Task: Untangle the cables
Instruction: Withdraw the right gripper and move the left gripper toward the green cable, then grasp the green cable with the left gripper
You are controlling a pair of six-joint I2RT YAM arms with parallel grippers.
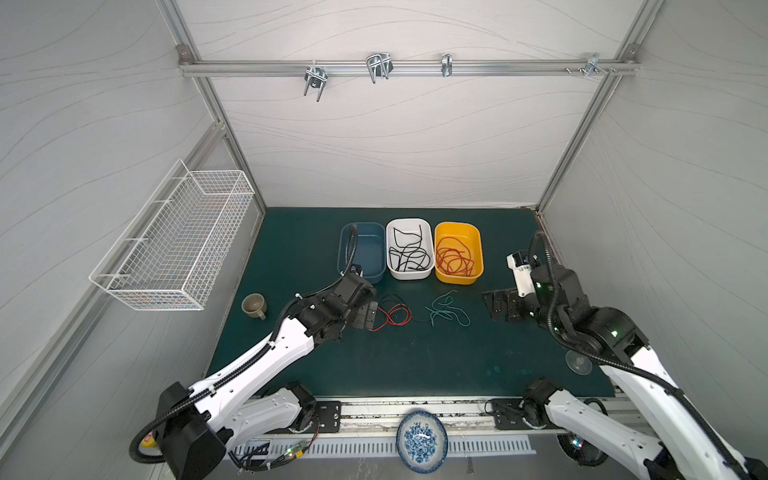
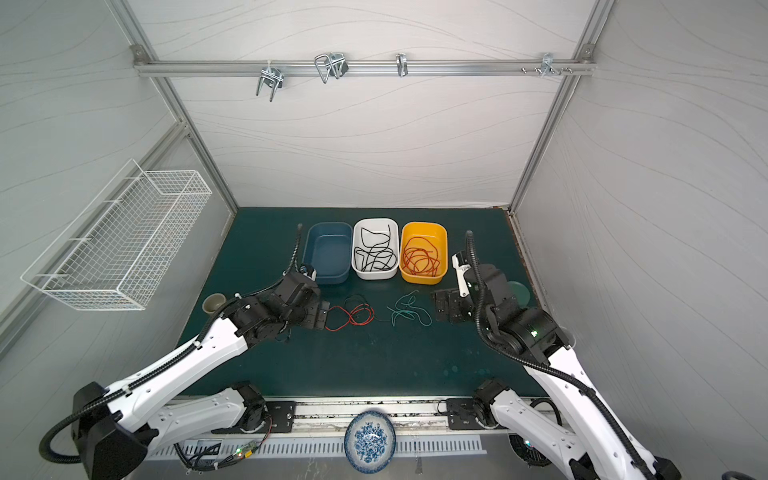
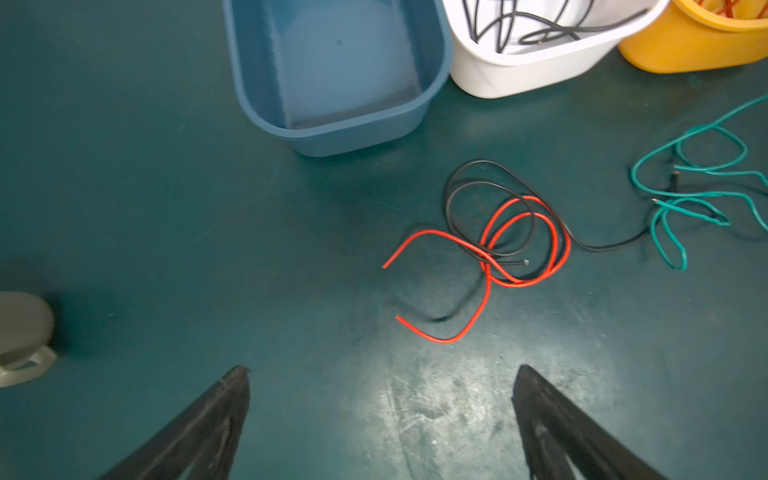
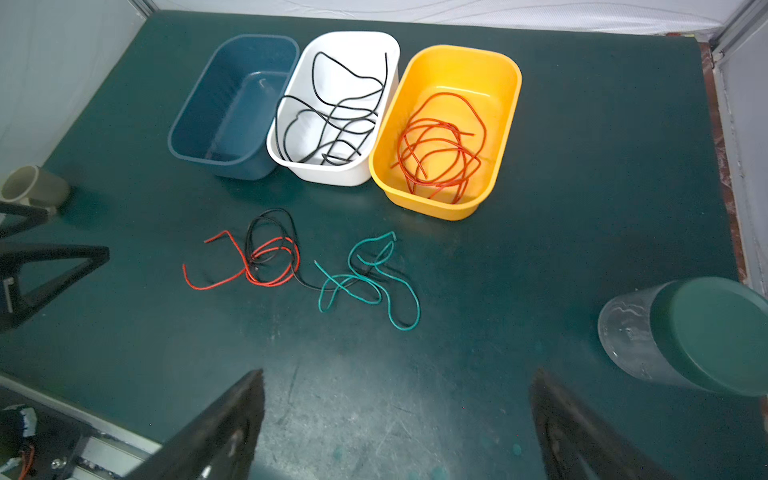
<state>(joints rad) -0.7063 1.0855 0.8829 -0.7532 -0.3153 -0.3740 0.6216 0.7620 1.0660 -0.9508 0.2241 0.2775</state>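
1. The left gripper (image 3: 382,370) is released, its fingers spread wide with only bare dark green mat (image 3: 124,187) between them.
2. Just ahead of its fingertips lies a red cable (image 3: 444,340), loose on the mat, both cut ends pointing off to the left.
3. A black cable (image 3: 602,248) loops through the red coils a little farther out. Its tail runs off toward the teal-green cables (image 4: 417,307).
4. Beyond that knot, ahead of the left gripper, stands the blue tub (image 3: 353,141), with nothing inside.
5. To one side of this gripper, near its left finger, sits a grey-beige mug (image 3: 20,328).
6. The right gripper (image 4: 400,372) is also released, jaws wide apart and gripping nothing.
7. The teal-green cables lie ahead of it on the mat, well clear of its fingertips, tangled among themselves and crossed by the black tail.
8. Farther ahead of the right gripper the three tubs stand in a row, touching or nearly so. The white tub (image 4: 332,176) holds black cables (image 4: 353,75), and the yellow tub (image 4: 432,208) holds red cables (image 4: 484,124).
9. Off to the right gripper's outer side rests a clear jar with a dark green lid (image 4: 706,332).
10. In both top views the two grippers face each other across the loose cables, left (image 1: 371,316) beside the red one, right (image 1: 490,305) apart from the teal ones.
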